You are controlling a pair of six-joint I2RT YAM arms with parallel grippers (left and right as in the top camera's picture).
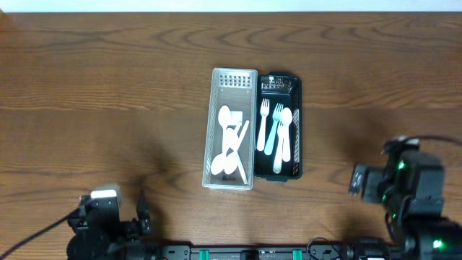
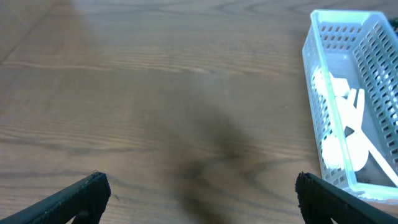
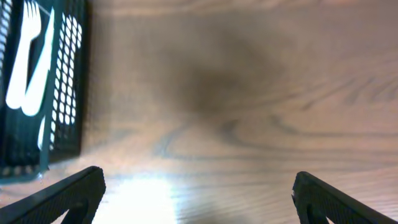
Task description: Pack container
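Gaping wide and empty, the left end effector (image 2: 202, 199) has the clear basket (image 2: 314, 124) ahead to its right; the right end effector (image 3: 198, 193), equally open and empty, has the black basket (image 3: 65, 93) ahead-left. Baskets sit side by side on the worktop (image 1: 108, 87), long axes running away from the robot.

Bare table (image 1: 108, 108) both sides — only white basket (image 1: 232, 130) and black basket (image 1: 281, 126) obstruct mid-table.
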